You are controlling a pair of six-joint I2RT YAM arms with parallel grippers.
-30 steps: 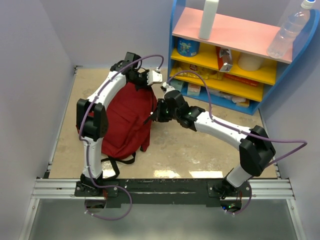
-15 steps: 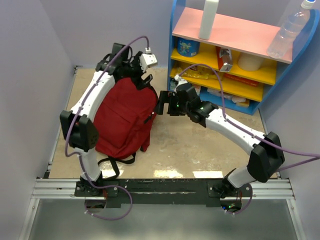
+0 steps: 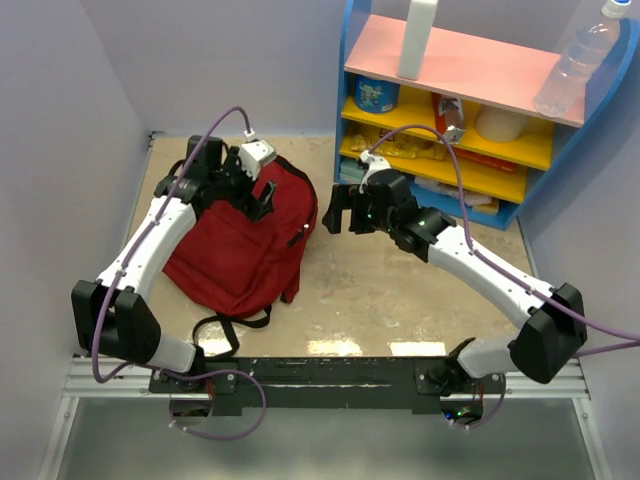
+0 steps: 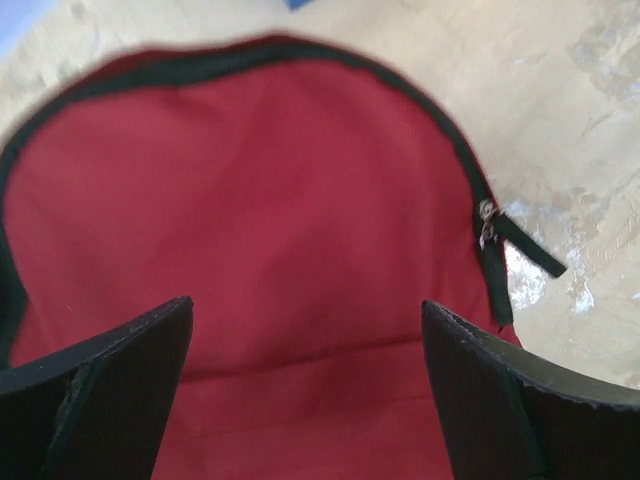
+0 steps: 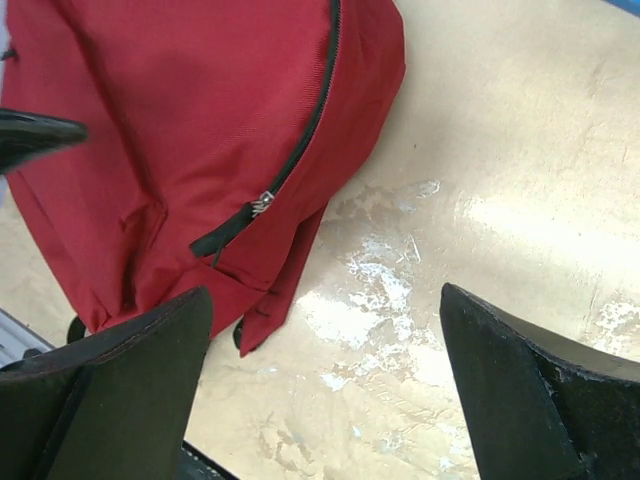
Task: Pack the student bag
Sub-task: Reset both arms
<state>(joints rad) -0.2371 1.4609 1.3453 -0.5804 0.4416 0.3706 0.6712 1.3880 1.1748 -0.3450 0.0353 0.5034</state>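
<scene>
Pale lilac walls close in a speckled beige table (image 3: 400, 290), with a blue shelf unit (image 3: 352, 60) of bottles and packets at 1 o'clock. The student bag (image 3: 235, 250) lies flat on the table at about 9 o'clock from its middle, its rounded top toward 12 o'clock and its black straps (image 3: 235, 325) trailing at 6 o'clock.

The left gripper (image 3: 262, 190) hangs over the bag's top end, jaws spread wide, with only red fabric showing between them and nothing gripped. The right gripper (image 3: 335, 208) sits just beside the bag at its 3 o'clock, over bare table, equally wide and empty.

Both wrist views show the black zip line running unbroken round the top, with the zip pull (image 4: 487, 222) low on the side, so the main opening looks closed. What is inside cannot be seen. The only loose goods in view are on the shelves.

With the bag shut and both arms free of it, the packing looks finished or very nearly so. At most, the arms need to draw clear.
</scene>
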